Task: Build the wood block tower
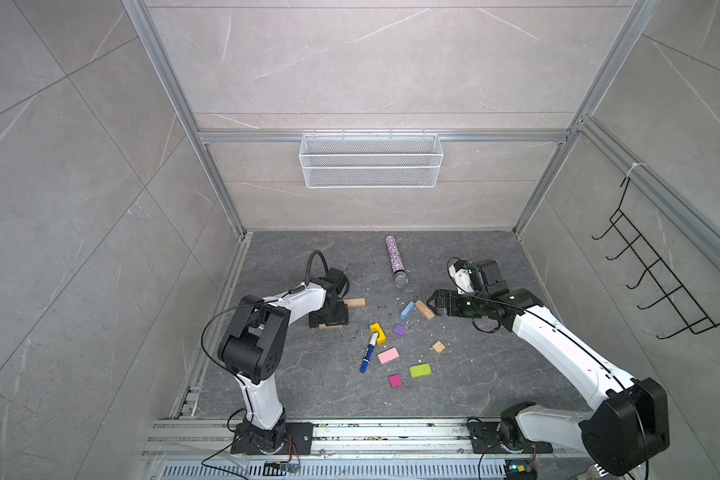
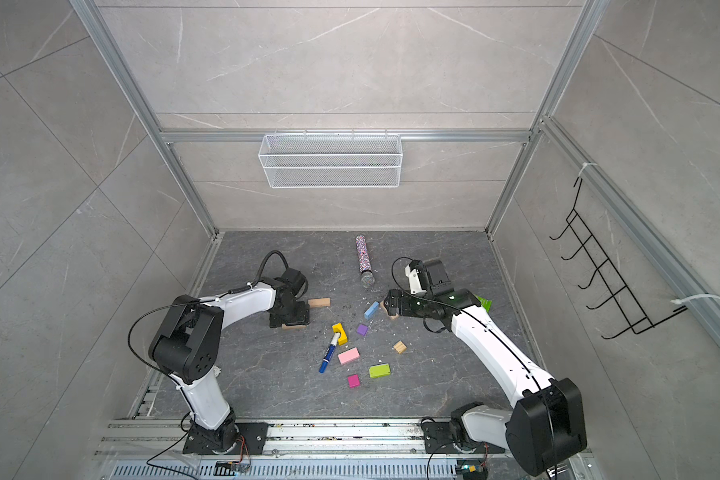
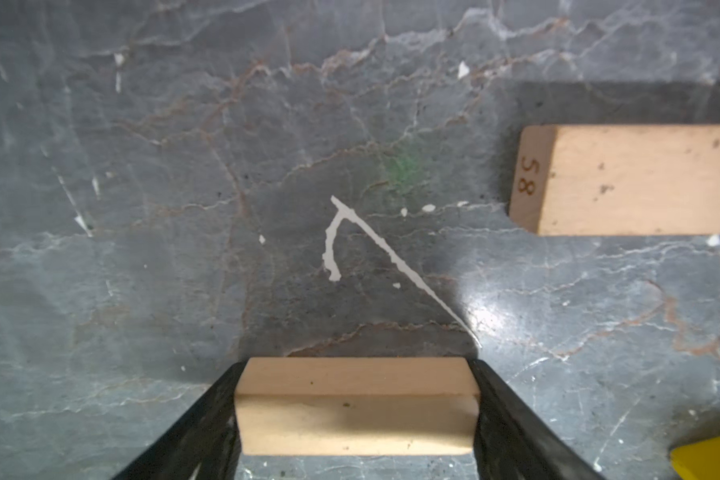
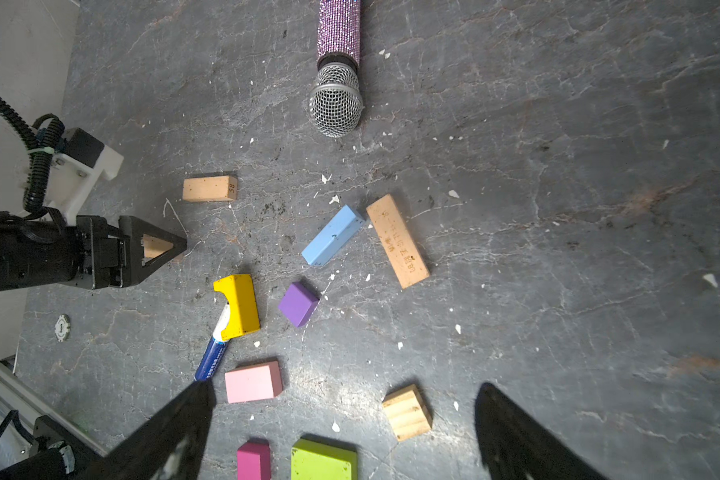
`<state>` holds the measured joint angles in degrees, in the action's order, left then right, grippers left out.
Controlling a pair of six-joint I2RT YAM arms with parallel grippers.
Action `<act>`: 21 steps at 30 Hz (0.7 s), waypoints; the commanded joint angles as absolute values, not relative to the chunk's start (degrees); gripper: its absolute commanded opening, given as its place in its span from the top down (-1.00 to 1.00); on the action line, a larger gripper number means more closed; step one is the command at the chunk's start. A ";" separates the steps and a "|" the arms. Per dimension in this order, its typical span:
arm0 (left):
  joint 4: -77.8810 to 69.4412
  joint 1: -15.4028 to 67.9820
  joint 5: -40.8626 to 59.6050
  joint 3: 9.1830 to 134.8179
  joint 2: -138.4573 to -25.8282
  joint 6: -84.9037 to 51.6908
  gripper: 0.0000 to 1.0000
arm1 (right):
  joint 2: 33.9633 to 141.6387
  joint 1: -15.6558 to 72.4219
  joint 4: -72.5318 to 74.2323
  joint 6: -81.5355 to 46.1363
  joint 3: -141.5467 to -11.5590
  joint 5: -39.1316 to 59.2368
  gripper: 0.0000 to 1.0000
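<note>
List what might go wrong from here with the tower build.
The left end effector pinches the tan bar only near its fingertips, so the bar may slip or twist on lifting.
The marker pen has its tip inside the yellow arch, so taking the arch may drag the pen into the pink block.
The light-blue block and the lettered tan bar lie almost touching. The open right end effector may knock one while taking the other.

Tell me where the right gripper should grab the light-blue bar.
Grip the light-blue bar at its middle, jaws across the two long sides, coming straight down. It lies flat and slanted, so turn the wrist to match. Stay off the end by the tan bar, which sits close there.
</note>
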<state>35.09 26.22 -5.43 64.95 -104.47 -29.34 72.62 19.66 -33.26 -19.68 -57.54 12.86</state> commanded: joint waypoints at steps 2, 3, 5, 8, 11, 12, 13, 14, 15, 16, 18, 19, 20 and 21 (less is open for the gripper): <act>35.50 28.56 -3.87 66.40 -107.98 -33.13 -0.53 | 72.16 20.03 -34.23 -18.98 -57.72 12.74 -0.98; 35.76 28.99 -3.80 66.87 -108.23 -33.83 -0.53 | 72.07 20.04 -34.28 -18.98 -57.72 12.66 -0.98; 36.01 29.70 -3.59 67.81 -108.67 -34.79 -0.53 | 71.98 20.00 -34.27 -19.03 -57.55 12.66 -0.99; 36.95 30.50 -3.82 69.77 -109.86 -35.88 -0.53 | 71.98 20.04 -34.31 -19.12 -57.40 12.66 -0.99; 37.98 31.05 -4.06 71.55 -111.17 -36.02 -0.53 | 71.94 20.03 -34.44 -18.92 -57.31 12.66 -0.98; 38.50 31.23 -4.48 72.14 -111.60 -36.07 -0.53 | 71.89 20.04 -34.54 -18.81 -57.30 12.65 -0.98; 38.83 31.39 -4.56 72.49 -111.92 -36.12 -0.53 | 71.88 20.03 -34.69 -18.74 -57.21 12.50 -0.99; 39.11 31.43 -4.57 72.83 -112.33 -36.12 -0.53 | 71.80 20.04 -34.70 -18.72 -57.09 12.40 -0.99; 39.33 31.60 -4.57 72.95 -112.54 -36.21 -0.54 | 71.72 20.04 -34.77 -18.64 -57.11 12.31 -0.98; 39.36 31.67 -4.57 72.95 -112.66 -36.29 -0.56 | 71.65 20.04 -34.79 -18.63 -57.00 12.30 -0.98; 39.53 31.90 -4.57 72.95 -112.86 -36.30 -0.61 | 71.63 20.04 -34.73 -18.61 -56.87 12.26 -0.99; 39.77 31.93 -4.61 72.95 -112.85 -36.30 -0.64 | 71.59 20.04 -34.75 -18.55 -56.82 12.29 -0.99; 39.93 31.96 -4.66 73.03 -112.83 -36.21 -0.66 | 71.67 20.04 -34.76 -18.59 -56.84 12.29 -0.98; 40.12 31.93 -4.63 73.11 -112.79 -36.09 -0.69 | 71.72 20.02 -34.72 -18.55 -56.81 12.31 -0.99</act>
<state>38.44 31.16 -5.85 72.99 -110.24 -35.40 72.62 19.66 -33.28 -19.66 -57.52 12.84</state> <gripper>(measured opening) 0.838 0.992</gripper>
